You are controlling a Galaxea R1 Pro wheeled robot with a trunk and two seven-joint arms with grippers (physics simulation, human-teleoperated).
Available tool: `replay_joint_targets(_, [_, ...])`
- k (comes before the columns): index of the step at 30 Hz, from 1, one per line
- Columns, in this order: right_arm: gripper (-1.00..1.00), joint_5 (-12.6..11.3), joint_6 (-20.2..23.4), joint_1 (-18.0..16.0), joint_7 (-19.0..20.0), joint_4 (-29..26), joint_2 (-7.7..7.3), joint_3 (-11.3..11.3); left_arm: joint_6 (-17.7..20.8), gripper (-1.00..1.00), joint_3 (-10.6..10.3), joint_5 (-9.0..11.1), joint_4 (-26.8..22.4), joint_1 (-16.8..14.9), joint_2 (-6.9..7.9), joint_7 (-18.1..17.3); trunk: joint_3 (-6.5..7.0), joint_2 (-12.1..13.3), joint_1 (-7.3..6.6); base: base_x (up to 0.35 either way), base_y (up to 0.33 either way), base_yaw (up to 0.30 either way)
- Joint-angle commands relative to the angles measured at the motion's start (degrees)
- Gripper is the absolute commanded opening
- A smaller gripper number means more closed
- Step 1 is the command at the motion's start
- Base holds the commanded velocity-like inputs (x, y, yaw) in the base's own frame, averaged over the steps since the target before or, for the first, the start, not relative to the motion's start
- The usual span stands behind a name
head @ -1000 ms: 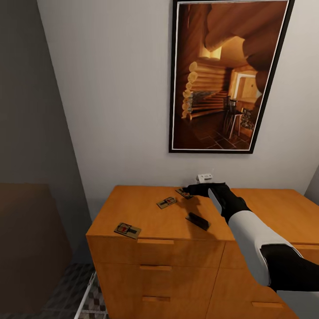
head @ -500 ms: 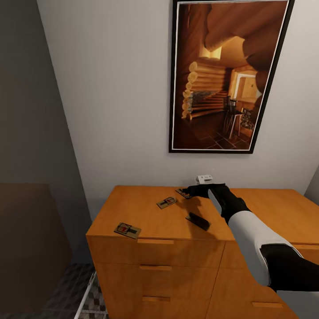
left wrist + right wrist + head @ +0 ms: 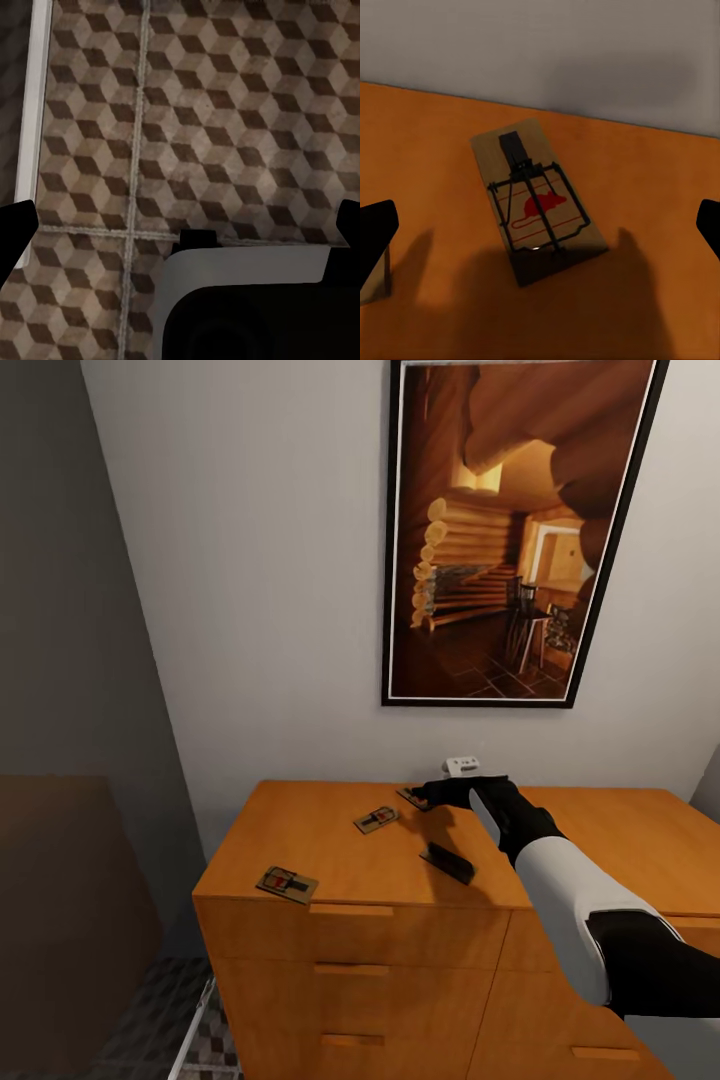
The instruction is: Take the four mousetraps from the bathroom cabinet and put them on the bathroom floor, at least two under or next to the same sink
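Observation:
Three mousetraps lie on the orange-brown cabinet: one at the front left corner, one mid-top, one near the back wall. My right gripper hovers open just over that back one. In the right wrist view this mousetrap sits between the spread fingertips, its red mouse mark facing up. A dark flat slab also lies on the top; I cannot tell what it is. My left gripper hangs open and empty above the cube-patterned bathroom floor.
A large framed picture hangs on the wall above the cabinet. A small white box sits against the wall behind my right gripper. A dark brown block stands left of the cabinet. A white strip borders the floor tiles.
The head view has shifted very slightly. My right arm and the mousetraps hold their places.

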Motion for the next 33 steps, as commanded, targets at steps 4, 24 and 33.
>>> replay_joint_targets(4, [1.0, 0.2, -0.3, 0.0, 0.2, 0.2, 0.05, 0.1, -0.1, 1.0, 0.1, 0.0, -0.1, 0.0, -0.01, 0.0, -0.05, 0.0, 0.0, 0.009, 0.0, 0.0])
replay_joint_targets(24, [1.0, 0.3, -1.3, 0.0, 0.2, 1.2, 0.08, 0.1, -0.1, 1.0, 0.1, 0.0, -0.1, 0.0, -0.01, 0.0, -0.05, 0.0, 0.0, 0.004, 0.0, 0.0])
replay_joint_targets(33, [1.0, 0.2, -1.3, 0.0, 0.2, 1.3, 0.11, 0.1, -0.1, 1.0, 0.1, 0.0, -0.1, 0.0, -0.01, 0.0, -0.05, 0.0, 0.0, 0.116, 0.0, 0.0])
